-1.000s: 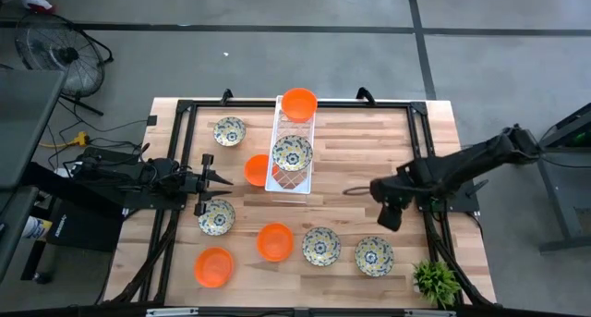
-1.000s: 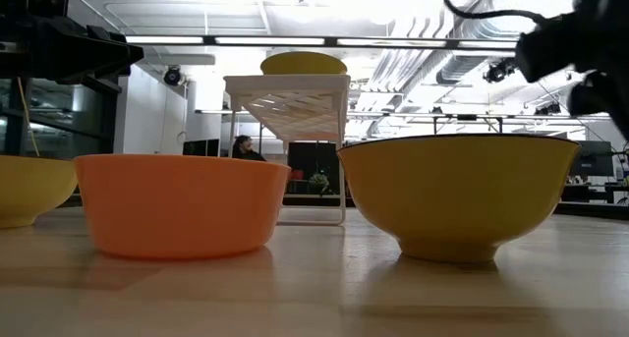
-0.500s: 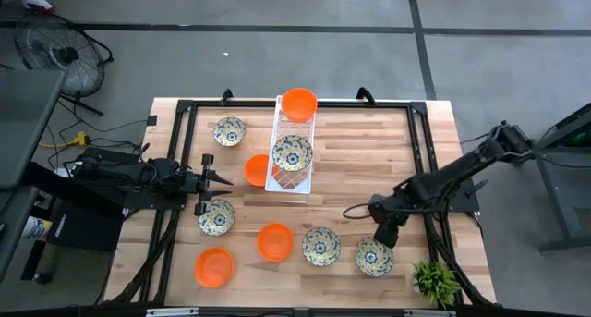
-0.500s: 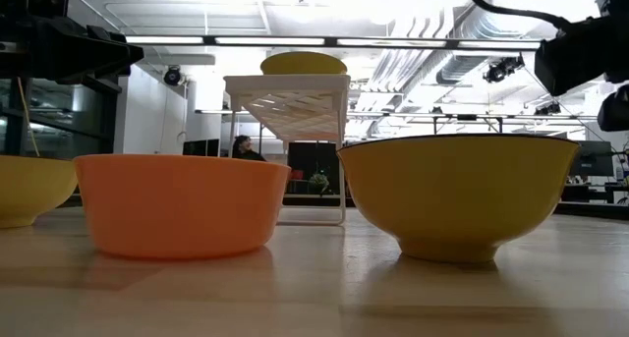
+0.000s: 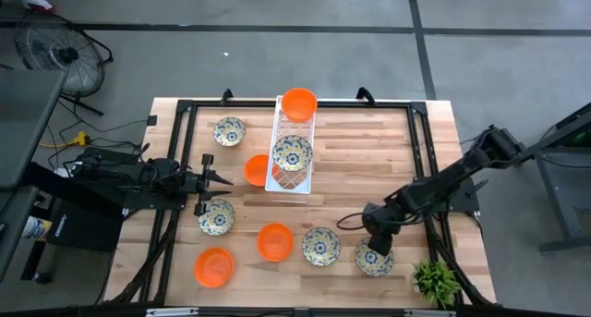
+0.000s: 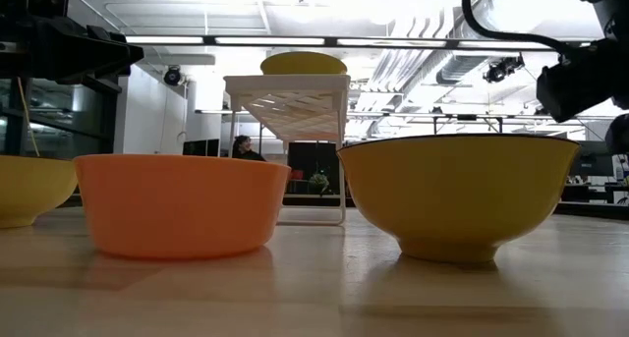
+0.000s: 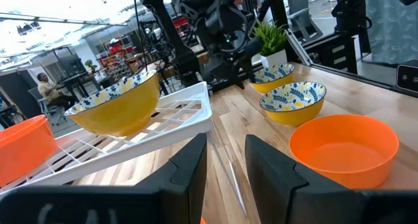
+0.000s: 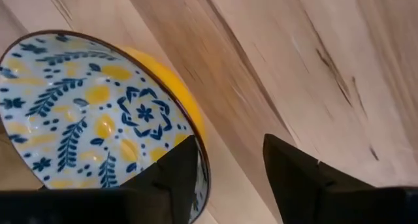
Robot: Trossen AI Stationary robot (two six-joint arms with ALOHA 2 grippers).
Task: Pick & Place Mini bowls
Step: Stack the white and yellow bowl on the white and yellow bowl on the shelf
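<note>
With my right gripper (image 5: 379,246) spread astride the floral bowl's (image 5: 374,258) rim at lower right, I feared a shallow pinch would tip it.

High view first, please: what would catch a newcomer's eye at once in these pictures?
The right gripper stands out, reaching down with open fingers straddling the rim of a floral mini bowl at the table's near right, beside a small green plant. Next comes the white lattice tray in the middle, carrying an orange mini bowl and a floral one. The left gripper waits at the left edge.
</note>
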